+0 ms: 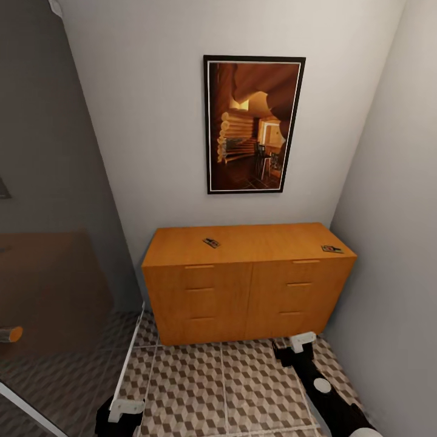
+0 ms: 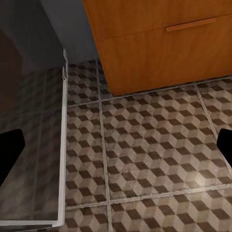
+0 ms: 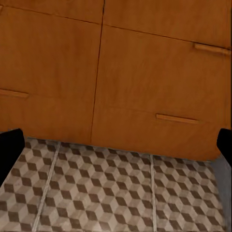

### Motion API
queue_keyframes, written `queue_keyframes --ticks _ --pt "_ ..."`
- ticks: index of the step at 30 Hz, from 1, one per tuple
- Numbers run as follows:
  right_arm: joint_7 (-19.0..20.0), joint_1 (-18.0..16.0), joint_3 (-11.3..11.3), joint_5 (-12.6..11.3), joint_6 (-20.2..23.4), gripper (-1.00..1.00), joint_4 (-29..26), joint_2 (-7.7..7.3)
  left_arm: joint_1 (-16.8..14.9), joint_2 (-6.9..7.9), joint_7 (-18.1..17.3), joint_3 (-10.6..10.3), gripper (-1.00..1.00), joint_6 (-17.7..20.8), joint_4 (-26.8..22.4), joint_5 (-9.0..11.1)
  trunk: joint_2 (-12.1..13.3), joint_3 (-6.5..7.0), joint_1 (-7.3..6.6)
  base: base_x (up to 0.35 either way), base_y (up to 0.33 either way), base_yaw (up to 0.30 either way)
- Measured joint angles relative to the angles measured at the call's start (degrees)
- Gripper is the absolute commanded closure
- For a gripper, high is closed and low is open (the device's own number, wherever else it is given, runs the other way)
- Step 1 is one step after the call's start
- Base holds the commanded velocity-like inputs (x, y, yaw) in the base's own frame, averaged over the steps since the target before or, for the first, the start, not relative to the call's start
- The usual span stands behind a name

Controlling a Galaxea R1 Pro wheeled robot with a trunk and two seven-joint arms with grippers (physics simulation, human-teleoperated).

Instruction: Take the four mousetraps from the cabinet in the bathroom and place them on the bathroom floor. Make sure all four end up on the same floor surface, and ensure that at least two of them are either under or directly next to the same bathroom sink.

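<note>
From the head camera I see the cabinet [image 1: 249, 279] ahead with two mousetraps on its top: one mousetrap [image 1: 211, 243] left of centre, another mousetrap [image 1: 331, 249] at the right front corner, both well above and beyond my claws. The left gripper [image 1: 124, 409] and right gripper [image 1: 297, 345] hang low over the bathroom floor [image 1: 230, 388]. My plan is to raise the right arm above the top edge first, then descend straight onto the corner trap (it sits nearest that claw). In the left wrist camera the fingertips [image 2: 9, 154] stand spread, nothing between them, tiles below, a drawer front ahead. The right wrist camera shows spread fingertips [image 3: 9, 150] too, holding nothing, facing the lower drawers.
</note>
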Motion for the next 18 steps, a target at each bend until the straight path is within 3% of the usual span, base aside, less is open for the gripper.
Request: queue_keyframes --ticks 5,9,13,16,18 --pt "0.0 0.0 0.1 -0.1 7.9 -1.0 -9.5 0.33 0.0 0.0 0.0 0.0 -1.0 0.0 0.0 0.0 0.0 -0.01 0.0 0.0 0.0 0.0" --pt "-0.1 0.0 0.2 -0.1 14.6 -1.0 -16.5 1.58 0.0 0.0 0.0 0.0 -1.0 0.0 0.0 0.0 0.0 0.0 0.0 0.0 0.0 0.0" --pt "-0.1 0.0 0.1 -0.2 18.8 -1.0 -21.6 2.1 0.0 0.0 0.0 0.0 -1.0 0.0 0.0 0.0 0.0 0.0 0.0 0.0 0.0 0.0" --pt "0.0 0.0 0.3 -0.1 26.8 -1.0 -29.6 3.22 0.0 0.0 0.0 0.0 -1.0 0.1 0.0 0.0 0.0 0.0 0.0 0.0 0.0 0.0" --pt "0.0 0.0 0.3 0.0 29.8 -1.0 -32.4 3.94 0.0 0.0 0.0 0.0 -1.0 0.1 0.0 0.0 0.0 0.0 0.0 0.0 0.0 0.0"
